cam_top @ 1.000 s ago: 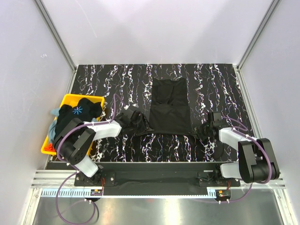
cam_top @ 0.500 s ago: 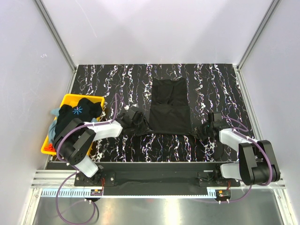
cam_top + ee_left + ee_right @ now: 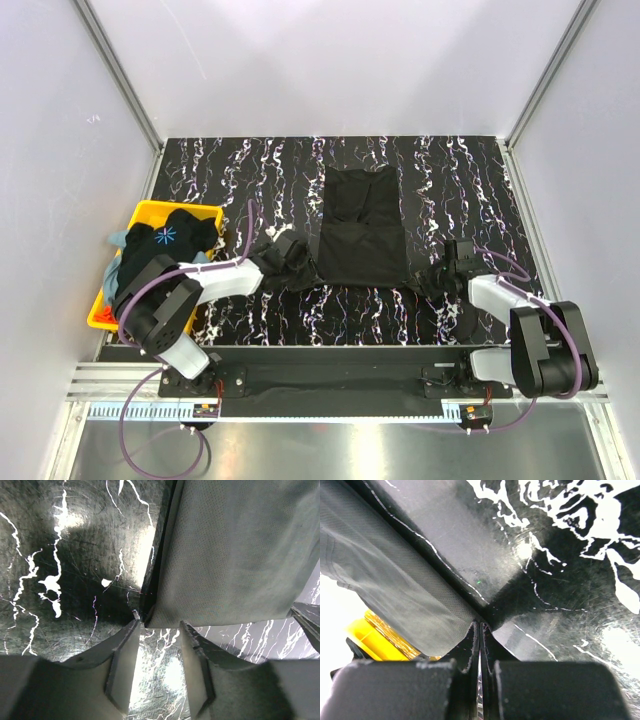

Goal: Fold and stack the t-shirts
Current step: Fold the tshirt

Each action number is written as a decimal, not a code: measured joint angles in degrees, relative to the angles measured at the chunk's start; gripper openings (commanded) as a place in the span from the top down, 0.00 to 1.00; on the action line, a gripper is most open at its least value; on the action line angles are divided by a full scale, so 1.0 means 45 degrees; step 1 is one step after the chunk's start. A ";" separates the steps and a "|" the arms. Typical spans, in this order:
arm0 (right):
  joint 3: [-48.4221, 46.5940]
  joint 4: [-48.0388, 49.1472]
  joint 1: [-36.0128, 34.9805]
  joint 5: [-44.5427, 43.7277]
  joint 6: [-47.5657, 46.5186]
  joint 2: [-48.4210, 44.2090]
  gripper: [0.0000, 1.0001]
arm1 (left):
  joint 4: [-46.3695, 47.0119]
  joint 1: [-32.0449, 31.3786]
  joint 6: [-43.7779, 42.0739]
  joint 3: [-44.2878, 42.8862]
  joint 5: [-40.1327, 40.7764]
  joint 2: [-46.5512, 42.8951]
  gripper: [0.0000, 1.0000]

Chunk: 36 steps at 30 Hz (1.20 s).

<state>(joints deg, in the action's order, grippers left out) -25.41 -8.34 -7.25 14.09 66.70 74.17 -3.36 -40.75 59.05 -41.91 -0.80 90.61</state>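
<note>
Marbled table (image 3: pixel 230 170), black t-shirt (image 3: pixel 362 235): left gripper (image 3: pixel 157 630) jaws narrowly parted, right gripper (image 3: pixel 479 627) jaws closed; a one-sided lift risks skew.

The flat t-shirt (image 3: pixel 360 230) is laid out at the middle of the table (image 3: pixel 240 180). Well to its left, at the table's left edge, the bin (image 3: pixel 150 209) is set, with a heap of t-shirts (image 3: pixel 165 245) piled in it. The left gripper (image 3: pixel 290 258) is placed at the flat t-shirt's near left corner, the right gripper (image 3: pixel 437 275) at its near right corner.
</note>
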 measured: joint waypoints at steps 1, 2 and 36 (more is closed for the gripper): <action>0.0010 0.0005 0.0000 0.0005 0.0000 -0.0053 1.00 | 0.0000 -0.0039 0.0019 -0.0010 0.0024 0.0034 0.60; 0.0019 0.0005 0.0000 0.0005 0.0005 -0.0107 1.00 | 0.0005 -0.0058 0.0034 -0.0029 0.0024 0.0058 0.62; -0.1428 -0.5649 -0.0058 -0.0733 -0.2909 -0.6946 1.00 | -0.4085 -0.2171 0.0053 -0.1044 0.1355 -0.3861 1.00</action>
<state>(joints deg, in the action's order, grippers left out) -31.83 -33.76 -7.51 10.79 53.60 42.92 -21.74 -50.52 59.29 -46.61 5.30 73.23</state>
